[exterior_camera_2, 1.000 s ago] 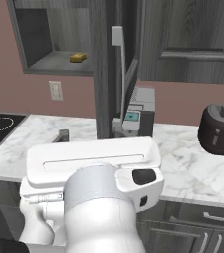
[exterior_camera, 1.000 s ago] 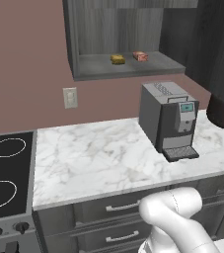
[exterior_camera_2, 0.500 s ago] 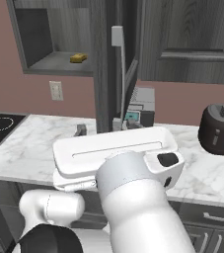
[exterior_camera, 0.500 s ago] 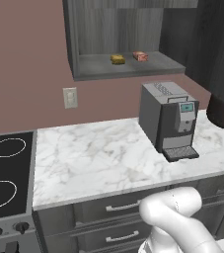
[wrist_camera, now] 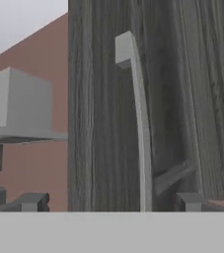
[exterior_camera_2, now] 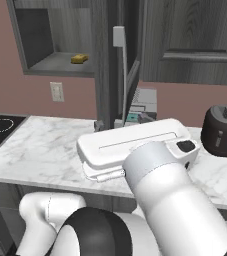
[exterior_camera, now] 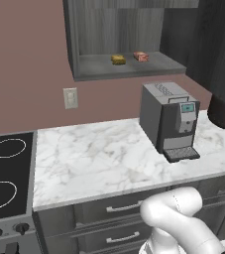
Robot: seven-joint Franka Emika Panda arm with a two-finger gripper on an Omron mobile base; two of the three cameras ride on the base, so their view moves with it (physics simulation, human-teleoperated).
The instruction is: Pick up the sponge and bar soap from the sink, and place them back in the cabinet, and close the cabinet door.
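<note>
The cabinet (exterior_camera: 124, 64) is sitting open above the marble counter (exterior_camera: 99, 158) — dark grey wood-grain box with a flat grey shelf inside. On that shelf the sponge (exterior_camera: 117, 59), a lumpy mustard-yellow block, is lying just left of the bar soap (exterior_camera: 140, 56), a flat pinkish-brown rectangle; the two are close but apart. From the right base view the sponge (exterior_camera_2: 79, 58) is showing on the same shelf, left of the cabinet door.

The cabinet door (exterior_camera_2: 130, 65) is standing swung out, edge-on to the right base camera, with its long vertical silver bar handle (exterior_camera_2: 121, 75) facing the arm. In the hand view the door (wrist_camera: 103, 113) is looming close — streaky dark wood grain — and the handle (wrist_camera: 138, 123) is running down it as a slim, slightly curved pale bar with a squared top end.

The gripper (wrist_camera: 111, 201) is sitting spread wide, its dark tips either side of the handle's lower end, pinching nothing.

Below the cabinet, a boxy grey coffee machine (exterior_camera: 168, 119) is resting on the counter, and right of the door a rounded dark toaster (exterior_camera_2: 222, 131) is sitting there too.
</note>
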